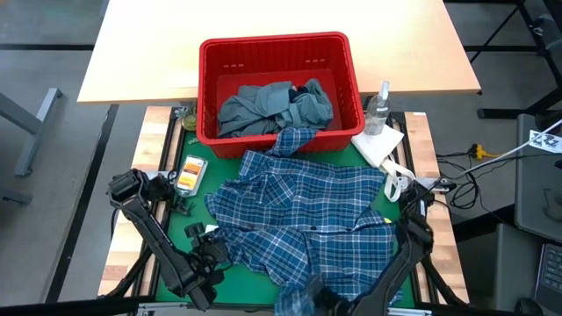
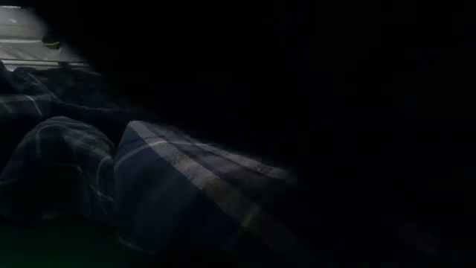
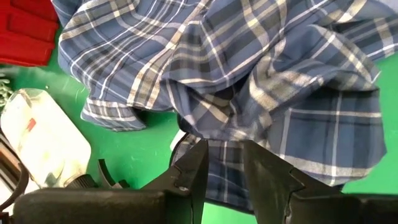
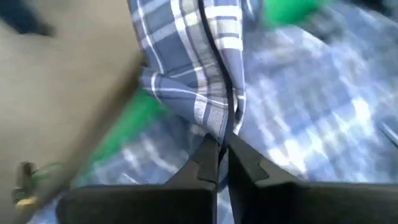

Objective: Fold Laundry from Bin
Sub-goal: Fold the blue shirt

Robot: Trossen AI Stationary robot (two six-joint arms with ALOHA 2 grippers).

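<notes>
Plaid shirt (image 1: 303, 211) lies spread and rumpled over the green mat (image 1: 180, 215) at the table's near middle, its collar end touching the red bin (image 1: 277, 48), which holds a grey-blue garment (image 1: 263, 105). Right hand (image 4: 217, 158) at the near edge is pinched tight on a shirt fold. Left hand (image 3: 221, 165), near-left corner, is partly open and empty above the shirt's edge.

Plaid shirt (image 1: 307, 219) covers most of green mat (image 1: 171, 263), w/ collar end draped up against red bin (image 1: 274, 53) front wall. Bare mat mostly along left strip, partly taken by orange-labelled packet (image 1: 190, 173). Right edge crowded: spray bottle (image 1: 378, 109), white paper towel (image 1: 379, 144). Bin half full of grey-blue garment (image 1: 263, 107).
</notes>
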